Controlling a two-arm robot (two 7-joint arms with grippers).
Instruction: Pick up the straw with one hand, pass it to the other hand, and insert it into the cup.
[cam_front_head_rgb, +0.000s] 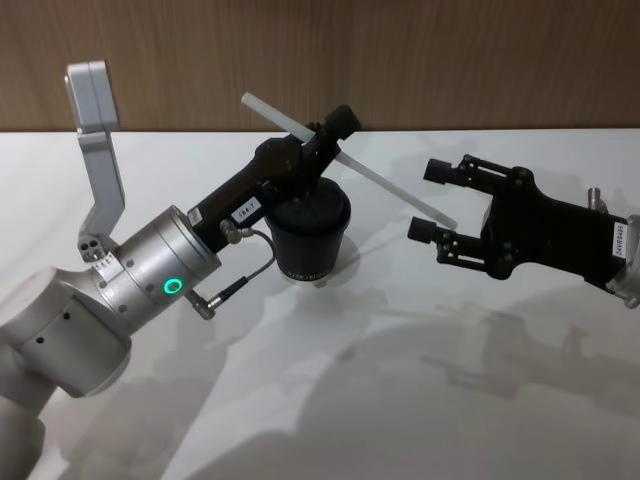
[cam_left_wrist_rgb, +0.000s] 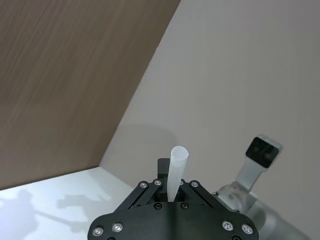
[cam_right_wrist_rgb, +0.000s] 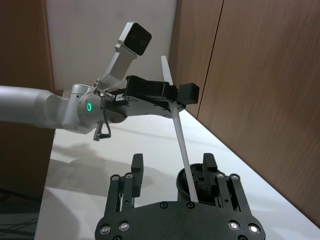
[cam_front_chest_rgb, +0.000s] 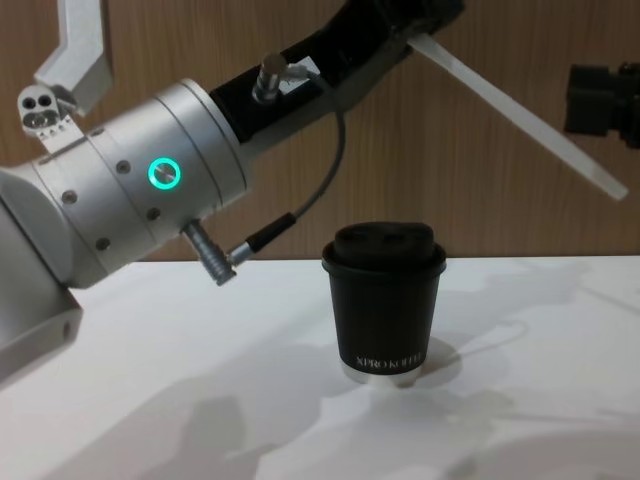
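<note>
My left gripper (cam_front_head_rgb: 333, 132), on the silver wrist with the green ring, is shut on the white straw (cam_front_head_rgb: 390, 184) near its upper end. It holds the straw slanted above the black lidded cup (cam_front_head_rgb: 312, 236) on the white table. The straw's lower end hangs in the air to the cup's right, between the spread fingers of my open all-black right gripper (cam_front_head_rgb: 430, 201). In the right wrist view the straw (cam_right_wrist_rgb: 181, 140) runs down between the fingers (cam_right_wrist_rgb: 209, 166) with a gap on each side. The chest view shows the cup (cam_front_chest_rgb: 385, 300) below the slanted straw (cam_front_chest_rgb: 520, 115).
A brown wooden wall (cam_front_head_rgb: 450, 60) stands right behind the table's far edge. The white table (cam_front_head_rgb: 400, 400) stretches bare toward me in front of the cup. The left arm's grey camera bracket (cam_front_head_rgb: 95, 150) sticks up at the left.
</note>
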